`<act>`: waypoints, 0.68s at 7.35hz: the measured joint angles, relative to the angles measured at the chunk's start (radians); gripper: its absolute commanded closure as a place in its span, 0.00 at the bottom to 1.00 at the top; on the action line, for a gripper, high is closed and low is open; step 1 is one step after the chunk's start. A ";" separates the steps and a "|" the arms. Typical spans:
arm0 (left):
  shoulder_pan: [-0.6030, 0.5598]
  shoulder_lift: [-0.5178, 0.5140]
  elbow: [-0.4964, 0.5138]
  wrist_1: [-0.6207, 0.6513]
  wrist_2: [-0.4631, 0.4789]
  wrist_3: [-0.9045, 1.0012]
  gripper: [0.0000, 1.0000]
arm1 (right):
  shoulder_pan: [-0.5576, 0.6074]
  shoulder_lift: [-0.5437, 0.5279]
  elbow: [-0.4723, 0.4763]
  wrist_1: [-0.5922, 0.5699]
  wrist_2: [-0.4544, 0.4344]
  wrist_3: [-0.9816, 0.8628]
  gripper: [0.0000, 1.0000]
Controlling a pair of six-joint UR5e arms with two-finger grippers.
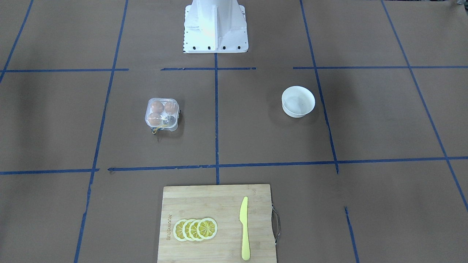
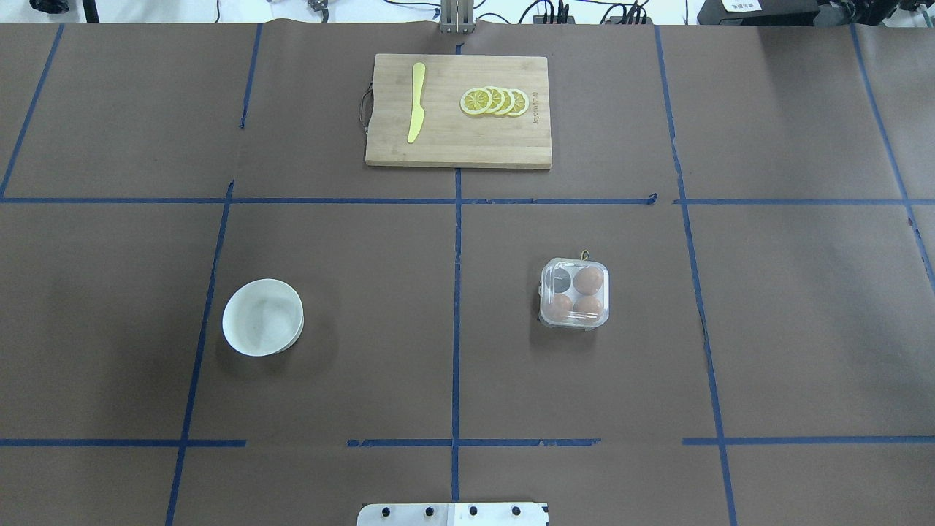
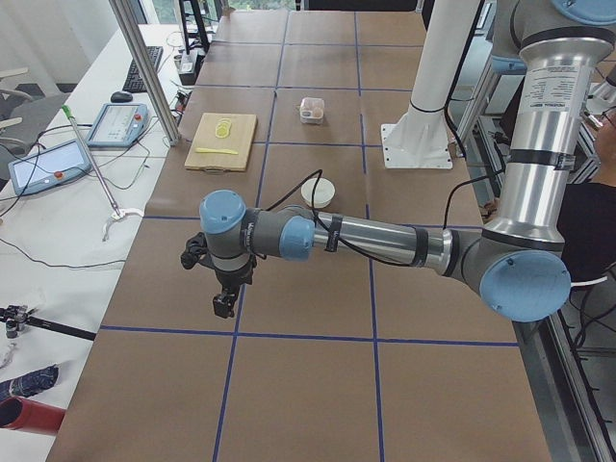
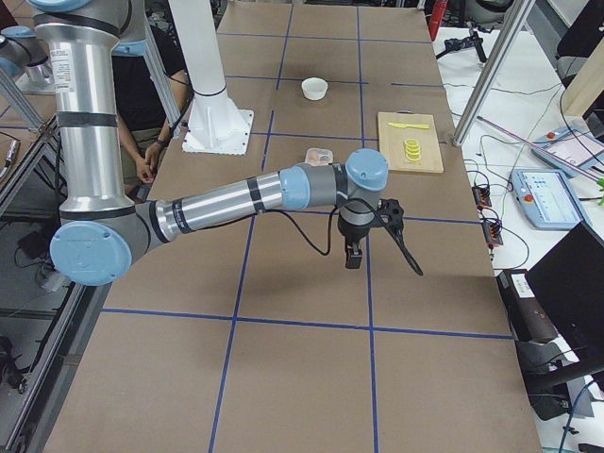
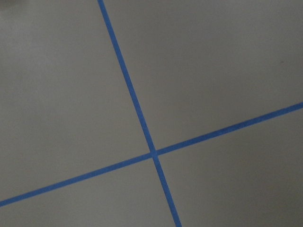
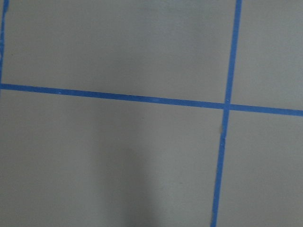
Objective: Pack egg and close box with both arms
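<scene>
The box point(image 2: 575, 294) sits on the worktop point(image 2: 365, 351) out in front of my base point(image 2: 453, 513), a little to my right of it. Three eggs point(image 2: 588, 279) fill three of its cells, and the fourth cell, on the side away from the base, looks dark and empty. The clear lid seems to lie over the cells, but I cannot tell whether it is clicked home. The white bowl point(image 2: 263, 317), in front of the base on my left, holds nothing.

My left arm point(image 3: 385, 236) reaches far out to the left of the base and my right arm point(image 4: 226, 200) far out to its right. Both hang over bare worktop, well apart from the box. Neither wrist camera shows anything but brown paper and blue tape, so I cannot tell whether my left jaws or my right jaws are spread or pressed together.

I judge the packing nearly or wholly done. What is left in doubt is the latch.
- The box is light and smooth, so a push on one corner could make it skid or tip.
- If I press where an egg stands tall under the lid, the shell could crack.
- The yellow string point(image 1: 158, 128) trails from the edge away from the base and could get caught in the seam, keeping the lid from seating.
- Bringing both arms in on so small a thing could make my wrists knock together.
</scene>
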 measured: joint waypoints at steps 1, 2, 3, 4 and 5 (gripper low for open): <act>0.000 0.019 0.008 -0.007 -0.002 -0.002 0.00 | 0.027 -0.010 -0.023 0.000 0.002 -0.030 0.00; -0.001 0.041 0.015 -0.016 -0.005 -0.002 0.00 | 0.039 -0.015 -0.034 0.002 0.001 -0.041 0.00; -0.002 0.059 0.015 -0.024 -0.007 -0.003 0.00 | 0.048 -0.021 -0.038 0.006 0.001 -0.046 0.00; -0.002 0.067 0.013 -0.027 -0.009 -0.005 0.00 | 0.061 -0.033 -0.041 0.008 0.001 -0.049 0.00; -0.002 0.070 0.012 -0.029 -0.009 -0.008 0.00 | 0.085 -0.046 -0.056 0.013 0.003 -0.052 0.00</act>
